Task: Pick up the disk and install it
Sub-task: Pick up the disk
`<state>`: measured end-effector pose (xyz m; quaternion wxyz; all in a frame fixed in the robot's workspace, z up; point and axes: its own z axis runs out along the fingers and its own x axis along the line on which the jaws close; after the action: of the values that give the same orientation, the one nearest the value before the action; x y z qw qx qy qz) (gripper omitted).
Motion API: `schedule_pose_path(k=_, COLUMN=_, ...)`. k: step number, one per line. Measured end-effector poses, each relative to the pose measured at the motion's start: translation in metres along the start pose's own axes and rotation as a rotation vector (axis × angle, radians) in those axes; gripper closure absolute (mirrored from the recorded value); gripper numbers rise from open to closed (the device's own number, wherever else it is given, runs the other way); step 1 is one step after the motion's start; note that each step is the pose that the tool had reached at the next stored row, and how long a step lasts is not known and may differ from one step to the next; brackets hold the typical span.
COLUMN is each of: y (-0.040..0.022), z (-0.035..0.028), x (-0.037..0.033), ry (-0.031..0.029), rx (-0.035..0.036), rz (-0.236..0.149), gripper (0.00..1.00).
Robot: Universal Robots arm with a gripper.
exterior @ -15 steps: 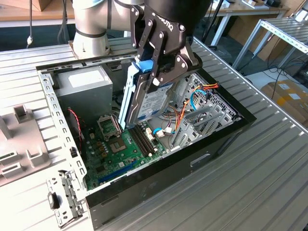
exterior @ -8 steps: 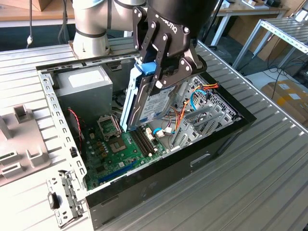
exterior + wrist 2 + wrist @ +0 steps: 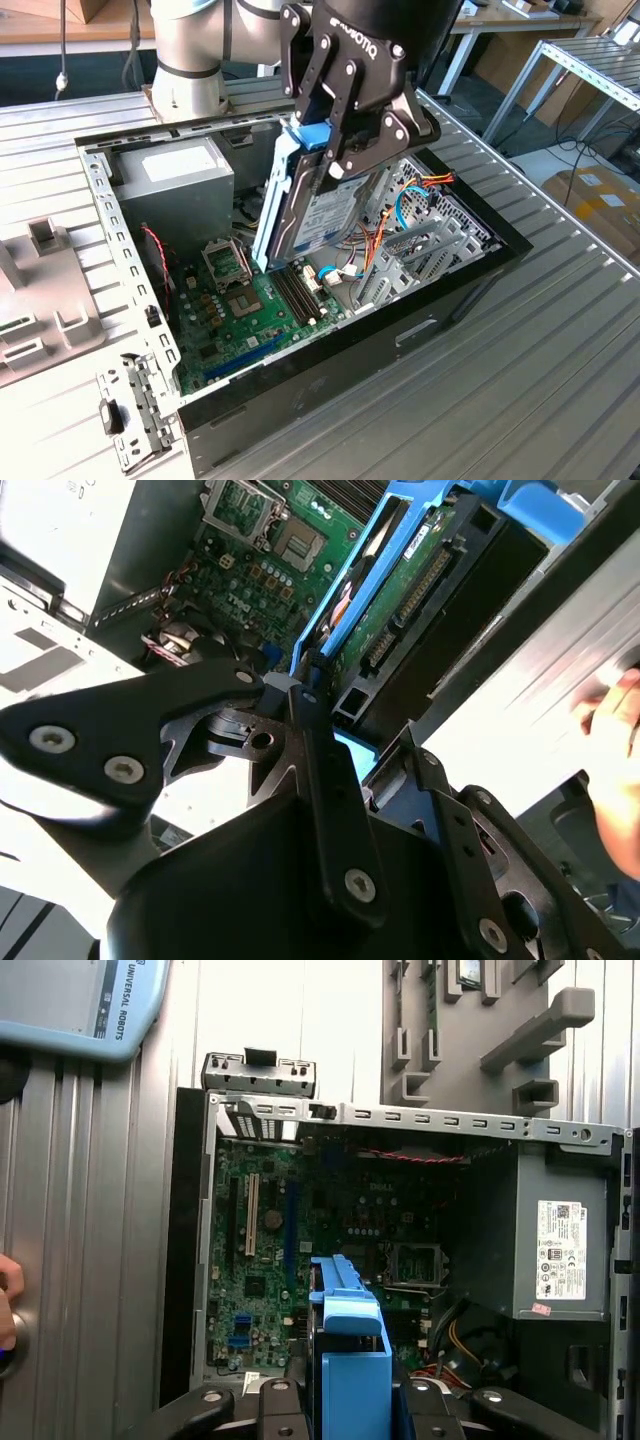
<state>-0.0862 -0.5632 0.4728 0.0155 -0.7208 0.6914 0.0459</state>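
The disk [image 3: 322, 215], a dark drive framed by bright blue rails, hangs steeply tilted inside the open computer case [image 3: 100, 200]. Its lower end sits just above the motherboard [image 3: 240, 310], beside the grey drive cage [image 3: 420, 250]. My gripper [image 3: 335, 150] is shut on the disk's upper blue end, one black finger on each side. In the second wrist view the disk [image 3: 400, 590] shows its green circuit side and connector past my gripper [image 3: 355, 715]. The first wrist view has the blue rail end [image 3: 350, 1360] between my fingers [image 3: 275, 1400], over the motherboard [image 3: 260, 1250].
A grey power supply [image 3: 175, 180] fills the case's far corner, and coloured cables [image 3: 400, 210] run by the cage. A grey fixture plate [image 3: 40, 290] and a loose metal bracket [image 3: 130, 410] lie at the exterior view's left. A person's hand [image 3: 610, 715] rests on the table beside the case.
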Motion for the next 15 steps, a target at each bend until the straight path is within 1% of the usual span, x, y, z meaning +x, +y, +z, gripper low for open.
schedule_pose_path(k=4, y=0.0002, z=-0.0037, x=0.0019, ry=-0.0002, rx=0.0000, rz=0.000, gripper=0.63)
schedule_pose_path(k=6, y=0.0004, z=-0.0063, x=0.0047, ry=-0.0004, rx=0.0000, rz=0.000, gripper=0.63)
schedule_pose_path(k=12, y=0.0004, z=-0.0064, x=0.0049, ry=-0.0004, rx=0.0000, rz=0.000, gripper=0.63)
schedule_pose_path(k=15, y=0.0004, z=-0.0065, x=0.0067, ry=-0.0004, rx=0.0001, rz=0.000, gripper=0.63)
